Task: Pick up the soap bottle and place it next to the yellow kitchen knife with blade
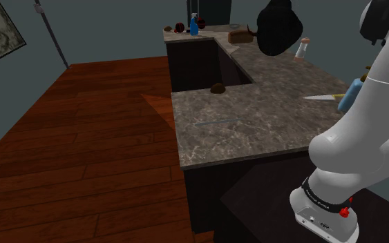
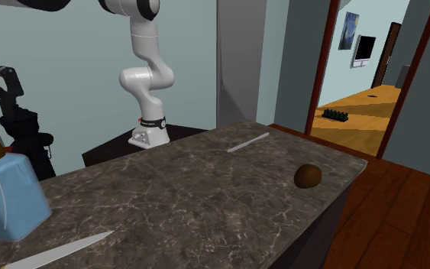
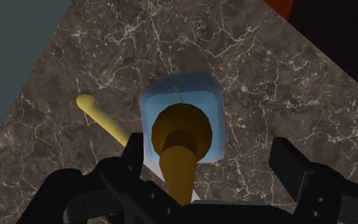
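Looking down along the gripper (image 3: pixel 210 154): fingers spread wide, pinching nothing. The soap bottle (image 3: pixel 184 92), pale blue with a brown pump cap (image 3: pixel 180 130), stands upright on the counter (image 3: pixel 266 76), in line with the gap between the fingers. One finger sits just beside the bottle's side and the other is well apart; can't tell if the near one touches. The yellow-handled knife (image 3: pixel 100 116) lies flat just beside the bottle, its handle running in under that near finger. My read: the bottle is already where the task wants it, so what's left is a clean retreat.

Risks: the pump spout points back toward the palm. Pull away off-vertical and a finger snags it, so the bottle tips onto the knife or skids off. The gripper isn't centred, so any sideways drift hits the near side first. Dropping lower could clip the knife handle and spin the blade.

Around: a brown lump (image 2: pixel 308 176) and a thin grey utensil (image 2: pixel 248 143) lie well apart along the counter, and a blue spray bottle (image 1: pixel 193 25) stands on the far run. None of it blocks the way up.
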`<move>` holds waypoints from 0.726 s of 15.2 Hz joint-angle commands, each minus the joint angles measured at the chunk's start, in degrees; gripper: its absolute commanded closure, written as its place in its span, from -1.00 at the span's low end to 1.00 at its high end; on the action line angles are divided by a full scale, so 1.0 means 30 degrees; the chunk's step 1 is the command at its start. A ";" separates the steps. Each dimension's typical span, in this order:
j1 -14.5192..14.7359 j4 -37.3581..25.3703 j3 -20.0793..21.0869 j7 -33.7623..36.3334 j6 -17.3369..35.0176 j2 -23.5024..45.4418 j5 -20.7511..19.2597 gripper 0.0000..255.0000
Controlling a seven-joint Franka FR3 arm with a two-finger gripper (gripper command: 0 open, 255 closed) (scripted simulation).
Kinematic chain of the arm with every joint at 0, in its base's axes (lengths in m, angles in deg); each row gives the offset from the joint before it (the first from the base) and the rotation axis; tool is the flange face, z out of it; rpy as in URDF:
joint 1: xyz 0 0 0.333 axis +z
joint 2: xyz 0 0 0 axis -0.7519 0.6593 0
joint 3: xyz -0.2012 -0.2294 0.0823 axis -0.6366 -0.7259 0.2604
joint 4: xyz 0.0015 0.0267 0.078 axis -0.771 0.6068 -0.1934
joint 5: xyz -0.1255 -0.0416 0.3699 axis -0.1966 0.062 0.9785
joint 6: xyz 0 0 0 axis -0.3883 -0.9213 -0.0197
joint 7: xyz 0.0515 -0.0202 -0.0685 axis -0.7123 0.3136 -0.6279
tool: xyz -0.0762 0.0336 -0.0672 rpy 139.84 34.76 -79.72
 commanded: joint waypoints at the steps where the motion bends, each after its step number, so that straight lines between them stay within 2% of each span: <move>1: 0.0141 -0.0648 -0.0045 0.0171 -0.0914 -0.0343 -0.0260 -1.00; 3: 0.0202 -0.1619 -0.0067 0.0260 -0.2013 -0.0515 -0.0394 -1.00; 11: 0.0202 -0.1619 -0.0067 0.0261 -0.2013 -0.0515 -0.0394 -1.00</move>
